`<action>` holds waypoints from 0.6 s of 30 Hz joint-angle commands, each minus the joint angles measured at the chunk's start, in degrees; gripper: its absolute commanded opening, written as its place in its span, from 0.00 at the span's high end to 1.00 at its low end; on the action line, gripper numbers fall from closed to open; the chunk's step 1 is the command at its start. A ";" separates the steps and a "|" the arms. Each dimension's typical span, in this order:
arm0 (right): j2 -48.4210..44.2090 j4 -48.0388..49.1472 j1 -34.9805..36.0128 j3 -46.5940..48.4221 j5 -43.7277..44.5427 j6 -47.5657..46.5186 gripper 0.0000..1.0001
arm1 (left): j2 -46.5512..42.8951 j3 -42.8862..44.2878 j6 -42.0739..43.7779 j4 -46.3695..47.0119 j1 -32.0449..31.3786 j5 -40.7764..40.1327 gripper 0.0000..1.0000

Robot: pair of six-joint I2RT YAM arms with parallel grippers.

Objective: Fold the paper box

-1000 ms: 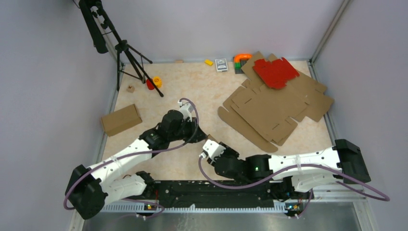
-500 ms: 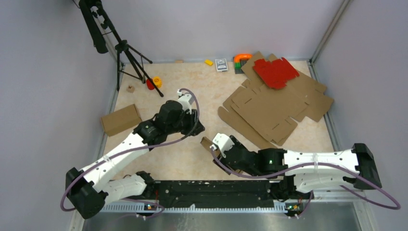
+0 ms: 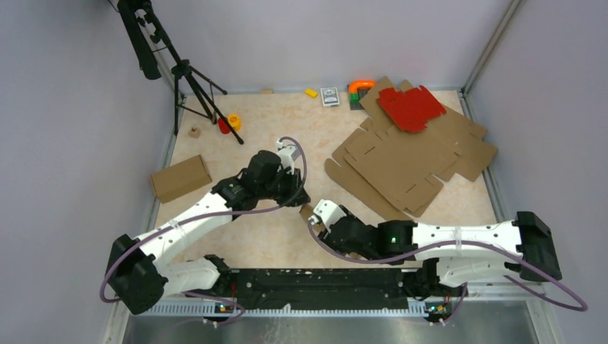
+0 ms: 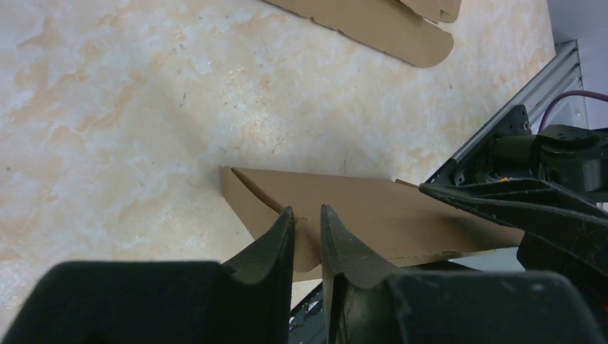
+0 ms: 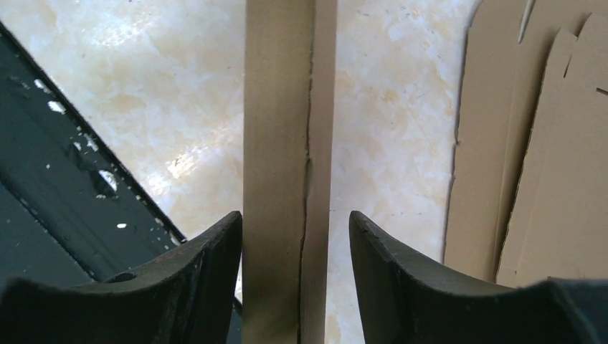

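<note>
Precariously, the left gripper (image 4: 307, 215) pinches the paper box (image 4: 373, 208) by one edge, the right gripper (image 5: 294, 218) spread astride it; any tug could slip it free.

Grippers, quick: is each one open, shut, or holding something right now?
Left gripper: shut on an edge of the paper box.
Right gripper: open, astride the paper box, with a gap showing at one finger.

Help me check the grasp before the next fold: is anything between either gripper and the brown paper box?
Nothing visible stands between them. The left gripper pinches an edge of the paper box, and the right gripper straddles its narrow body with jaws open. The flat cardboard sheets lie off to one side, apart from it.
</note>
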 commanded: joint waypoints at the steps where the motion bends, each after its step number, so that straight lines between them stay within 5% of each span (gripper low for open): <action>1: -1.89 1.34 -2.38 -0.93 -0.29 -0.03 0.45 | -0.18 -1.12 -0.64 4.08 0.00 1.63 0.80; 18: -0.41 0.18 -6.91 -0.09 -0.93 1.27 0.65 | -6.21 -10.79 -4.16 11.90 -2.80 -3.29 0.81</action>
